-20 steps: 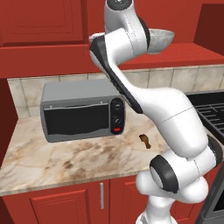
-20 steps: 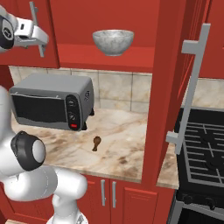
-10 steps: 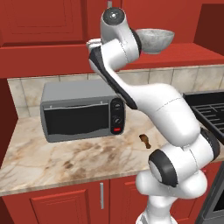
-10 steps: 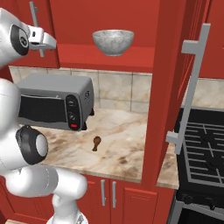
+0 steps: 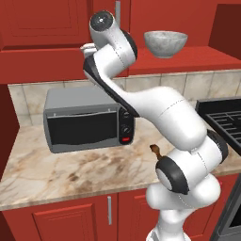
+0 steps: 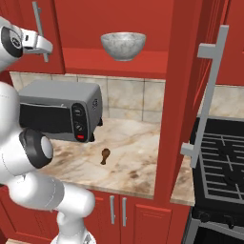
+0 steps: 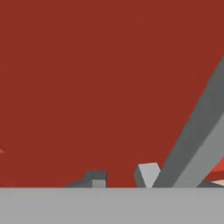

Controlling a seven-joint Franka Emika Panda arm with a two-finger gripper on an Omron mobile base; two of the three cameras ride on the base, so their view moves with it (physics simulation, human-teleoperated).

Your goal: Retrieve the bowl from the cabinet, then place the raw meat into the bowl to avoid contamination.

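The gray bowl (image 5: 164, 43) (image 6: 123, 45) stands on the open shelf of the red cabinet (image 6: 143, 64). Down on the marble counter lies the raw meat (image 5: 155, 150) (image 6: 105, 155), a small brown drumstick. My gripper (image 6: 45, 47) (image 7: 120, 177) is raised far left of the bowl, close against the cabinet's closed left door (image 7: 87, 78). Its fingertips (image 7: 146, 173) stand apart with nothing between them. The door's silver bar handle (image 7: 197, 140) (image 6: 40, 26) runs just beside one fingertip, outside the gap.
A gray toaster oven (image 5: 84, 120) (image 6: 59, 109) sits on the counter (image 6: 133, 162) left of the meat. The cabinet's right door (image 6: 186, 71) hangs open with its long handle (image 6: 209, 95) sticking out. A black stove (image 6: 224, 157) is at the right.
The arm has swung left, away from the bowl, up to the closed left door. The fingers have drawn closer together.
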